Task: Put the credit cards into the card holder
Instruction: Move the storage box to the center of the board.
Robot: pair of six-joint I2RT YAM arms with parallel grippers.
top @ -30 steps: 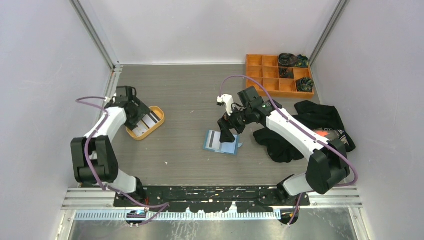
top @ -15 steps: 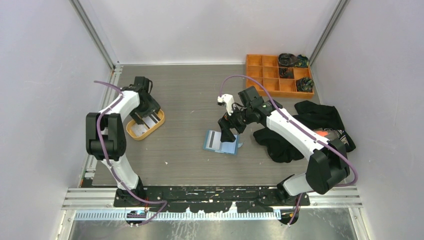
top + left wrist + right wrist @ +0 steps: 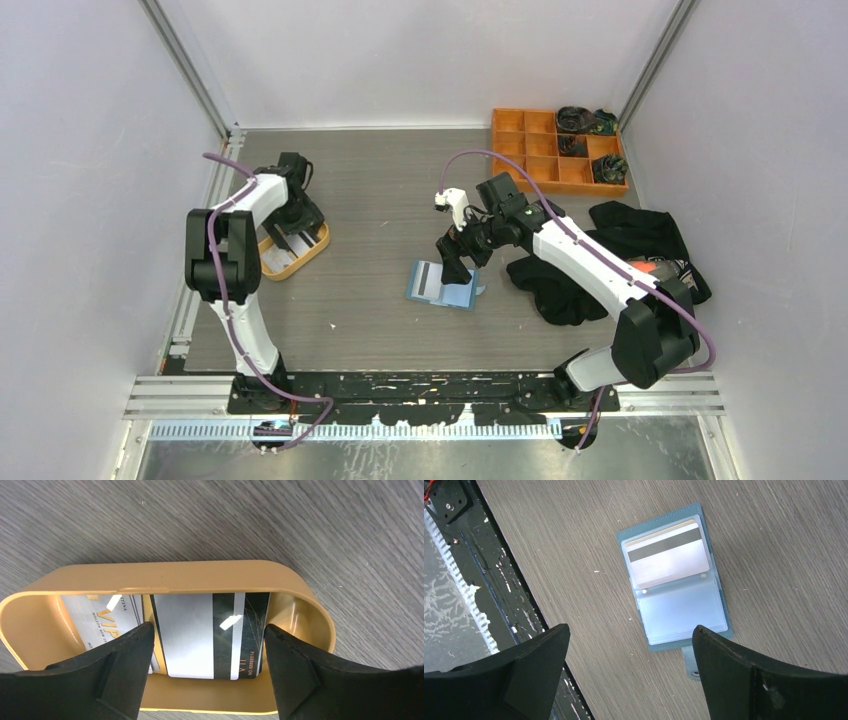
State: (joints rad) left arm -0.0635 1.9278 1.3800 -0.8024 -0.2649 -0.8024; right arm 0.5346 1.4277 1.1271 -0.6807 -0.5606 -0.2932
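Left gripper (image 3: 207,631) has swung over the tray (image 3: 200,577), jaws wide and empty, straddling a credit card (image 3: 187,640) below, ready to pinch

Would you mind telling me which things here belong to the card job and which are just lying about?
Belongs to the job:
- card holder, lying open, with a striped card in one pocket
- credit cards, waiting in the orange tray

Just lying about:
- compartment box
- dark cloth
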